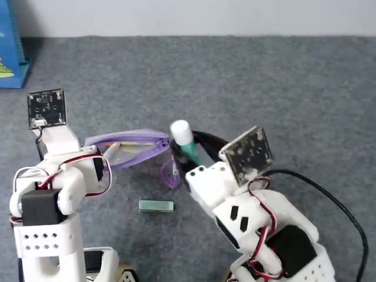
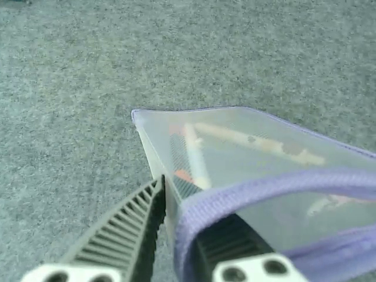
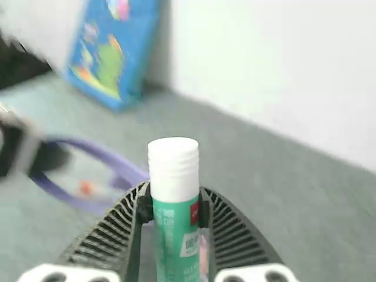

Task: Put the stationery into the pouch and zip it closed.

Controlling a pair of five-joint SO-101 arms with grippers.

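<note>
A clear pouch (image 1: 130, 148) with purple trim is held off the grey table, its mouth facing the other arm. My left gripper (image 2: 170, 200) is shut on the pouch (image 2: 247, 158) edge; pencils show through its wall. My right gripper (image 3: 171, 202) is shut on a green glue stick (image 3: 173, 200) with a white cap, held upright. From above, the glue stick (image 1: 183, 139) stands just beside the pouch's open end, with the right gripper (image 1: 189, 154) under it. In the right wrist view the pouch (image 3: 88, 176) lies beyond the stick.
A small green eraser-like block (image 1: 156, 205) lies on the carpeted table (image 1: 282, 100) in front of the pouch. A blue box (image 1: 10, 53) leans at the far left by the white wall. A purple zip pull loop (image 1: 170, 175) hangs below the pouch.
</note>
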